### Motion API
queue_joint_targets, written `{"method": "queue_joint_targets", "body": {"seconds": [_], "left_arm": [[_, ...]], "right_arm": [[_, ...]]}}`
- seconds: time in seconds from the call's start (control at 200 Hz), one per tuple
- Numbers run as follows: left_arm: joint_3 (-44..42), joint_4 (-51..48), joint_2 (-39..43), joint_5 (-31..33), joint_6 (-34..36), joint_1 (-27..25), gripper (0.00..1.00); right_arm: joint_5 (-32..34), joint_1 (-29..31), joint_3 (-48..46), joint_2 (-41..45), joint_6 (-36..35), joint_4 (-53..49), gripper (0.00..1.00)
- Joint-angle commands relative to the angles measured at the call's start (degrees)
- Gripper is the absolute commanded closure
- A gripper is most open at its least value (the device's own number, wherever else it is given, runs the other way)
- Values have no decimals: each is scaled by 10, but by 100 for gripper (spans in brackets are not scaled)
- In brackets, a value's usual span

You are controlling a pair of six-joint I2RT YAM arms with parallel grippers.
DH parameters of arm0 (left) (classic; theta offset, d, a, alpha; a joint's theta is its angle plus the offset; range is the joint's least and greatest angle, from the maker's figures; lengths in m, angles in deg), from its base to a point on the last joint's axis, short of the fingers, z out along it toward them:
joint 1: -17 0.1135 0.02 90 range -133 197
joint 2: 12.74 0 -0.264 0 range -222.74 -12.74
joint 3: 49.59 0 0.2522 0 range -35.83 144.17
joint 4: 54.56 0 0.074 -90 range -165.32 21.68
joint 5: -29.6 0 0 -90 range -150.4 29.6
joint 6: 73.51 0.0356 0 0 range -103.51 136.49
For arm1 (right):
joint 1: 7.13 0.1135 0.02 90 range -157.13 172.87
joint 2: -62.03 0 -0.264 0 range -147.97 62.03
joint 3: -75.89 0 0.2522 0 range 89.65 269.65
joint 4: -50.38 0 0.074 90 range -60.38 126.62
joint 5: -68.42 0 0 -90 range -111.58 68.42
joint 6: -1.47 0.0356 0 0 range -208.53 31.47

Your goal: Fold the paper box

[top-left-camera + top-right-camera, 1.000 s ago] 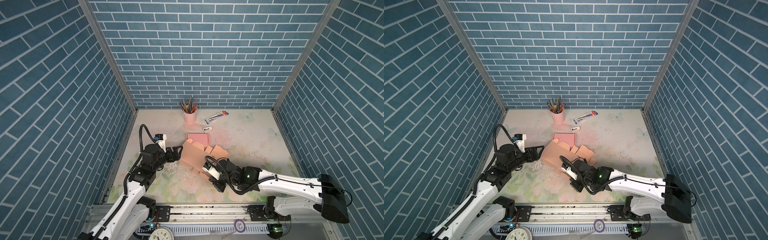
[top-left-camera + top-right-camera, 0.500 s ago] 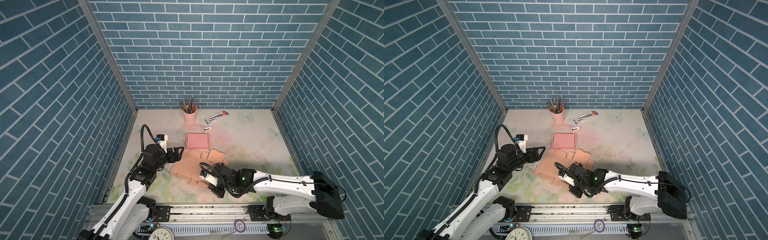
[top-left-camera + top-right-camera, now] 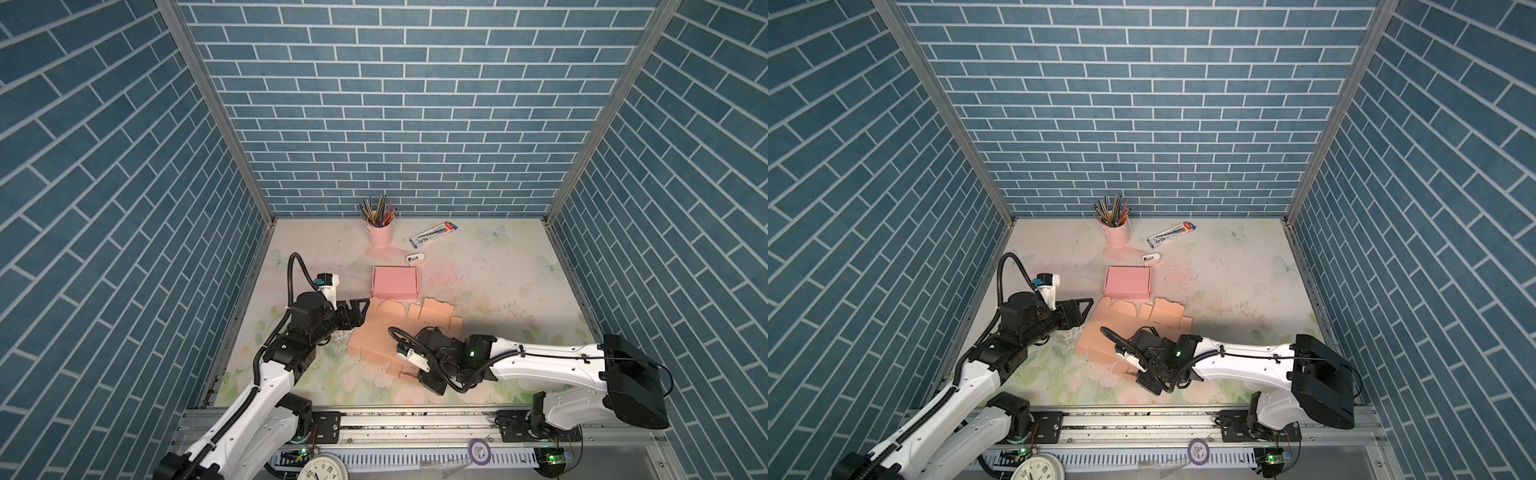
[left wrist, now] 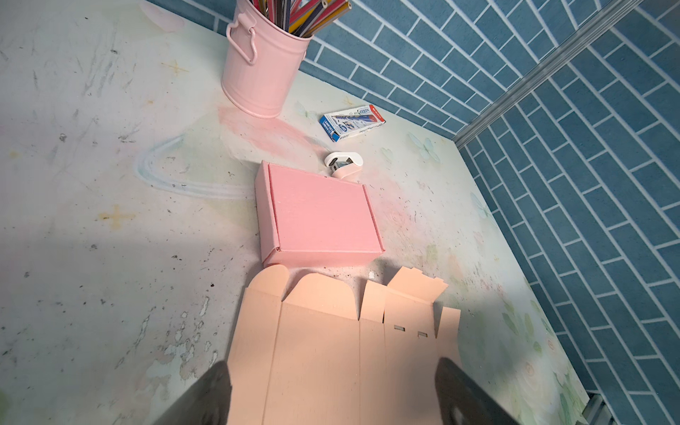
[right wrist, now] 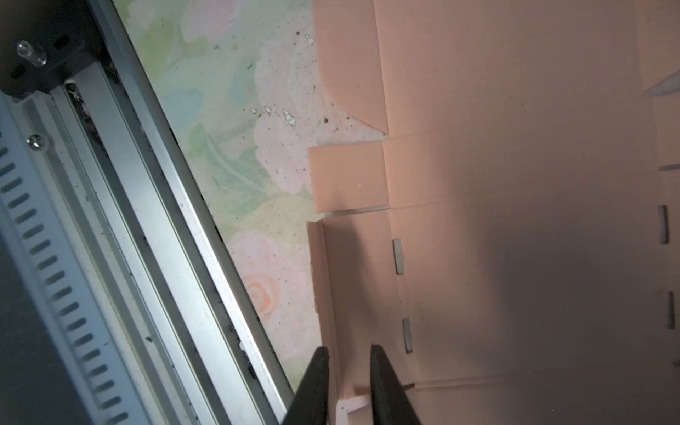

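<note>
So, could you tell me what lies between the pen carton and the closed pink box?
Just a small white gadget, visible in both top views.

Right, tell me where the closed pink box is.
In both top views the pink box lies mid-table, behind the flat cardboard sheet and in front of the pencil cup.

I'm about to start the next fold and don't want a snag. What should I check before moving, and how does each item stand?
1. Blank lying flat: ok.
2. Left gripper open: ok, jaws wide at the sheet's left edge.
3. Right gripper free of card: cannot tell; jaws narrowly parted astride the near flap.
4. Sheet clear of pink box: cannot tell; very close.
5. Pencil bucket well away: ok.
</note>
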State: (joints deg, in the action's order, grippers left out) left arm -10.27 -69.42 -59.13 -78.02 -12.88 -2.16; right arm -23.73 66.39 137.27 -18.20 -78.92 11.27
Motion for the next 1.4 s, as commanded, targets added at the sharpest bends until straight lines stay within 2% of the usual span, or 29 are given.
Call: {"method": "queue_joint_targets", "body": {"seconds": [0.0,0.06,0.185,0.275,0.325,0.42,0.605,0.74,1.04,1.255,1.395], "left_arm": [[-11,25,-4,-4,-2,-13,12],[-14,37,-12,-11,-2,-23,12],[-14,54,-34,-14,-3,-48,12],[-19,74,-47,-13,-8,-62,12],[-23,88,-55,-15,-10,-63,12],[-27,117,-87,-28,-12,-65,20],[-31,164,-155,-28,-9,-70,39],[-22,188,-198,-18,-4,-72,47],[8,217,-281,12,5,-68,55],[28,243,-342,6,7,-46,59],[41,258,-377,2,4,-34,68]], "right_arm": [[28,0,19,26,46,12,68],[18,-4,15,35,63,37,65],[48,-7,24,37,106,55,60],[53,-32,19,45,142,77,59],[43,-51,12,51,158,96,66],[30,-79,5,60,176,117,81],[37,-138,-17,70,207,146,100],[73,-153,-16,47,216,183,100],[54,-206,42,-81,202,237,100],[46,-234,75,-151,190,274,100],[35,-249,101,-196,184,286,100]]}}
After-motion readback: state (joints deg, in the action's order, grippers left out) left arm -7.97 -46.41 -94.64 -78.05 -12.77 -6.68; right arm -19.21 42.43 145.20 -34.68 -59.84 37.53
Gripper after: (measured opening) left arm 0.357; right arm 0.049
